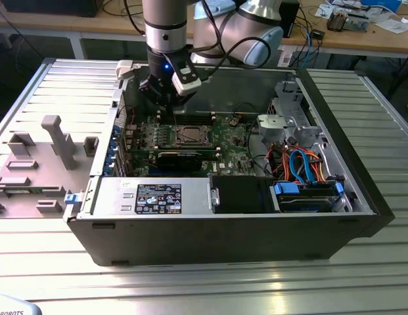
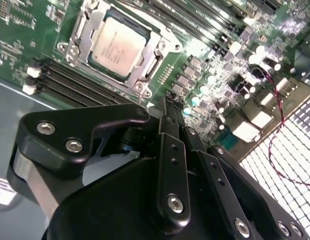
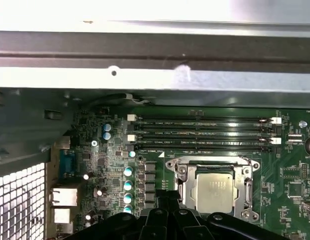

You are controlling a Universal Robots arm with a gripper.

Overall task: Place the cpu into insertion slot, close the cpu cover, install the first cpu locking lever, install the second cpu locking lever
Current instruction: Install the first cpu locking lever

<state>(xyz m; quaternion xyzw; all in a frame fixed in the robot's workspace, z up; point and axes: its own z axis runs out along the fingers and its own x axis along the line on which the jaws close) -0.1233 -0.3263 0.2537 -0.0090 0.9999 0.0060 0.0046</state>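
The cpu (image 2: 116,47) is already sitting in the insertion slot (image 2: 97,27) on the green motherboard (image 1: 230,141), silver top up, and the cpu cover (image 3: 213,165) looks folded down over it, with the chip showing through the square window in both wrist views. So the place-and-close part seems done, and I'd say we're in the locking lever stage.

The gripper (image 2: 167,107) is empty, fingers pinched together to a narrow point with nothing between them. It hangs over the board just beside the socket, on the side with the row of small capacitors, not touching the cover as far as I can tell. In the exterior view the arm drops straight down into the case just behind the socket.

Honestly can't make out from these angles whether either lever is latched; the thin metal along the frame edges is hard to read. Next move probably calls for a careful fingertip push on a lever, down and sideways under its hook, without scraping the memory slots (image 3: 202,134) near it.

The PC case (image 1: 217,230) lies open on a ribbed metal tabletop (image 1: 381,138), a grey fixture block (image 1: 39,157) off to the exterior view's left. Wooden benches with cables run along the back of the room.
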